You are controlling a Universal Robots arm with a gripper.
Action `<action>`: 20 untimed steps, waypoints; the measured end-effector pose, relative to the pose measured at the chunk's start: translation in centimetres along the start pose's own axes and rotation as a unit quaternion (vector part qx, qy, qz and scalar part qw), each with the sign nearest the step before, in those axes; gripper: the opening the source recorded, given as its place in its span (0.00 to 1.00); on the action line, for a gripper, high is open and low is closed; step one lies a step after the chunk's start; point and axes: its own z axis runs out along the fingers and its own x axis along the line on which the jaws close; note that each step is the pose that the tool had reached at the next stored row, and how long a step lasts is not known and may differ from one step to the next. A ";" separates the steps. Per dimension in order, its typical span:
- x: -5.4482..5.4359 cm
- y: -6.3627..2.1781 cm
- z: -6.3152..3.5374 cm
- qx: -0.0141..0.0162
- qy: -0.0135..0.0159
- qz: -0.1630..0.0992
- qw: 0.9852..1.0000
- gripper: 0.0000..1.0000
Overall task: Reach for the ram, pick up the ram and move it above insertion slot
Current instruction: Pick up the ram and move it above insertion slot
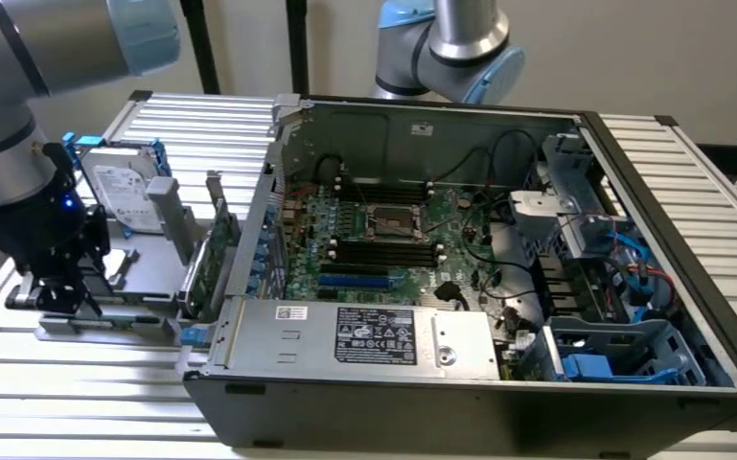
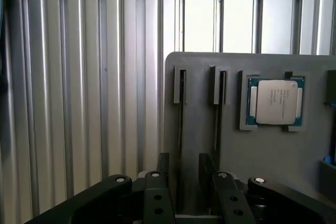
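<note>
The long, thin circuit-board ram stick (image 2: 181, 124), seen edge-on as a dark strip, stands in a narrow slot of the flat grey holder plate (image 2: 262, 161). A second slot (image 2: 218, 114) lies just beside it. I judge that an off-centre grip could tilt the stick so it binds in its slot, or a finger could snag the neighbouring slot's lip.

The black two-fingered hand (image 2: 185, 163) is partly open and holds nothing. Its fingers (image 2: 157, 198) straddle the ram's slot, apparently clear of it. In the exterior view the hand (image 1: 68, 287) sits at 9 o'clock of the open black computer case (image 1: 688, 287), over the ribbed aluminium worktop (image 1: 87, 383).
</note>
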 end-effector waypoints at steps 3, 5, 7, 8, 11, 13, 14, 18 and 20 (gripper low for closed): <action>0.1 0.00 0.55 0.000 0.000 0.000 1.000 0.36; 0.1 -0.01 0.92 0.000 0.000 0.000 1.000 0.36; 0.2 -0.01 1.28 0.000 0.000 0.000 1.000 0.36; 0.2 -0.01 1.47 0.000 -0.001 0.000 1.000 0.36; 0.2 -0.01 2.01 0.000 -0.001 0.000 1.000 0.36; 0.2 -0.02 2.38 0.000 -0.002 0.000 1.000 0.36; 0.2 -0.02 2.55 0.000 -0.002 0.000 1.000 0.36; 0.2 -0.04 3.08 0.000 -0.006 0.000 1.000 0.36; 0.2 -0.06 3.21 0.000 -0.007 0.000 1.000 0.36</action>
